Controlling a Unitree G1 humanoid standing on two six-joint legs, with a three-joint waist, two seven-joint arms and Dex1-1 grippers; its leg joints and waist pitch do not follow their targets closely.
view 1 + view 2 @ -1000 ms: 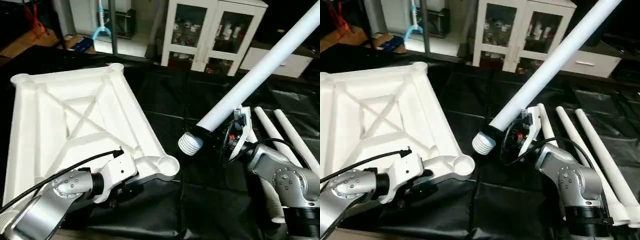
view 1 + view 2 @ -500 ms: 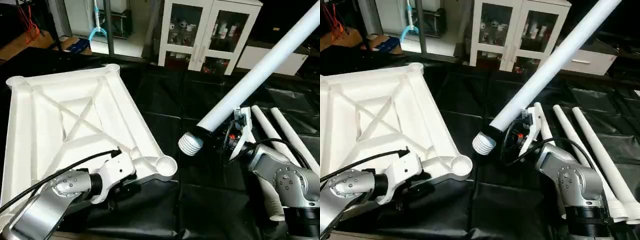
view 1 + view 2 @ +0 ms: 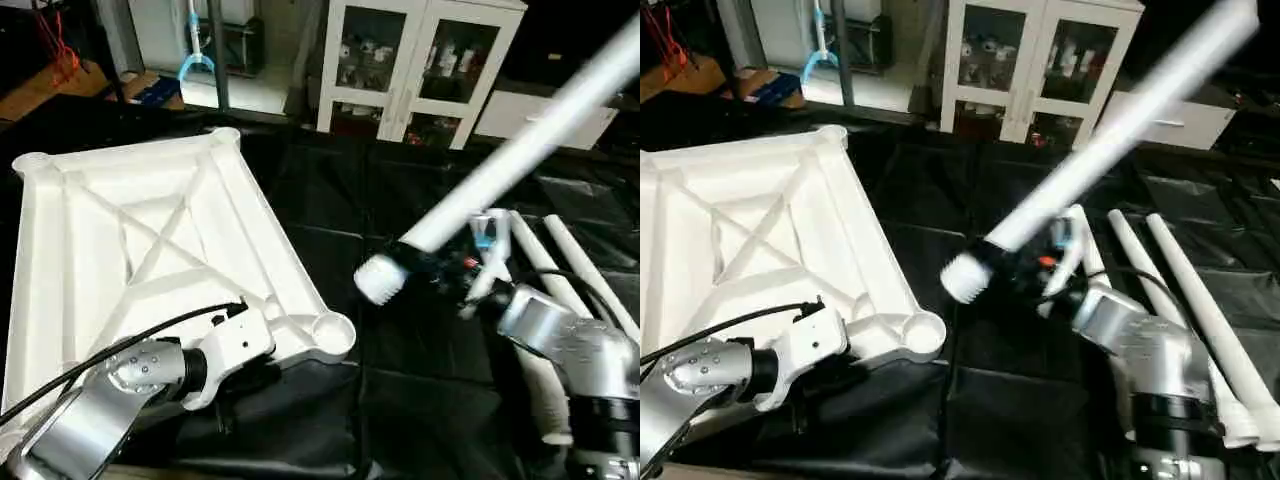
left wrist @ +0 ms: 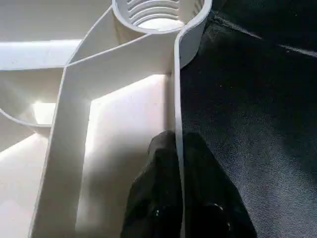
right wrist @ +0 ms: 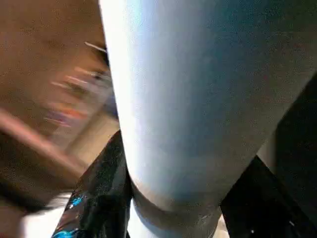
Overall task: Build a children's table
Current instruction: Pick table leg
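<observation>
So the left gripper is clamped on the tabletop rim near its front corner socket, underside up on the black-covered bench. Right gripper grasps one leg, raised at a slant; three more legs lie by the right edge.
</observation>
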